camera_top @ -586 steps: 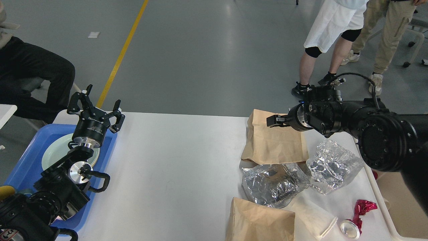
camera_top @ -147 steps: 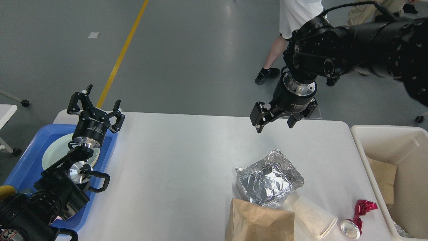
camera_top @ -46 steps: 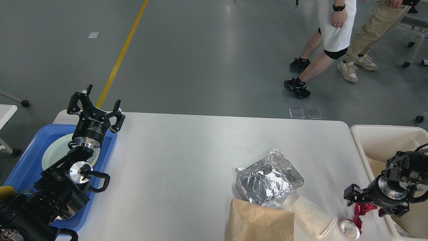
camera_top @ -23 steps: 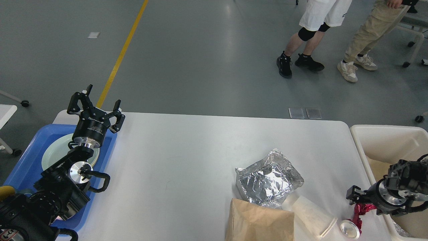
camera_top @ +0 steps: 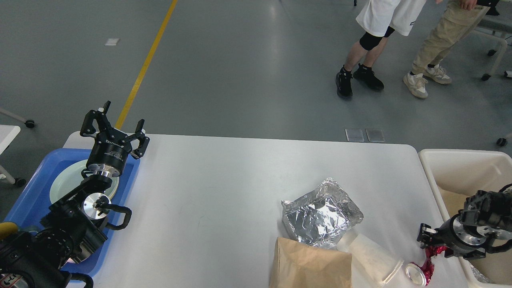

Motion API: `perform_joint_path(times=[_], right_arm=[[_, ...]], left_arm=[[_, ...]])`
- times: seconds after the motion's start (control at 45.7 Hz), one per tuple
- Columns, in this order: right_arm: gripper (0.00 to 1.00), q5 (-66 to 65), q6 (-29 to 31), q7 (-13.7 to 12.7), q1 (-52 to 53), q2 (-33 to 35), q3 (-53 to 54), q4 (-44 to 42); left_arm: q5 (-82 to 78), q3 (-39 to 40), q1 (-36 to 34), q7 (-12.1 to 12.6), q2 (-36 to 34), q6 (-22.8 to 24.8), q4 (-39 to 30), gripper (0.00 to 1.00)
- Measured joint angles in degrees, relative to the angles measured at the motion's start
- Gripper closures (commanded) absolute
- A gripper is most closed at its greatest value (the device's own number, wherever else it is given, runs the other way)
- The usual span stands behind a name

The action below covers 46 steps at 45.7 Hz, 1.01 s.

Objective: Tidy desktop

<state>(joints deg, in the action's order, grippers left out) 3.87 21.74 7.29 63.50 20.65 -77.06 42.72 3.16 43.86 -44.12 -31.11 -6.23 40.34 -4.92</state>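
The white desktop [camera_top: 224,188] carries a silver foil bag [camera_top: 322,212], a brown paper bag [camera_top: 310,266], a white paper cup [camera_top: 374,260] lying on its side and a crushed red can [camera_top: 425,269] at the front right. My right gripper [camera_top: 435,245] is low at the table's right edge, its jaws on either side of the can's red upper end. Whether they press it does not show. My left gripper [camera_top: 113,130] is open and empty, held above the far right corner of the blue tray [camera_top: 24,192].
A pale plate [camera_top: 64,182] lies in the blue tray. A cream-white bin [camera_top: 460,164] with brown paper inside stands off the table's right edge. Two people's legs [camera_top: 362,60] are on the grey floor beyond the table.
My right gripper came down from above the table's far side to the red can and its jaws have narrowed around it. The other foil bag and paper bag are gone. The left arm has not moved.
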Motion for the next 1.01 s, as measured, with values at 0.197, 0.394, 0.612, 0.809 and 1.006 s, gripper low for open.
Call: perform_joint_path(times=[0.197, 0.394, 0.612, 0.809, 1.006], right_arm=[[0.85, -0.23, 9.2, -0.17, 3.29, 1.99, -0.13, 0.64], [0.86, -0.17, 22.9, -0.13, 11.5, 3.14, -0.19, 1.13], [0.87, -0.57, 32.67, -0.23, 24.1, 4.82, -1.14, 1.84], [0.87, -1.49, 33.26, -0.33, 36.04, 4.66, -2.26, 1.95], [0.88, -1.7, 33.28, -0.39, 49.27, 2.98, -2.96, 2.68]], left_arm=[[0.0, 0.0, 0.0, 0.0, 0.01, 0.0, 0.0, 0.04], [0.0, 0.0, 0.0, 0.0, 0.03, 0.0, 0.0, 0.04], [0.0, 0.0, 0.0, 0.0, 0.03, 0.0, 0.0, 0.04], [0.0, 0.0, 0.0, 0.0, 0.02, 0.0, 0.0, 0.04], [0.0, 0.0, 0.0, 0.0, 0.03, 0.0, 0.0, 0.04]])
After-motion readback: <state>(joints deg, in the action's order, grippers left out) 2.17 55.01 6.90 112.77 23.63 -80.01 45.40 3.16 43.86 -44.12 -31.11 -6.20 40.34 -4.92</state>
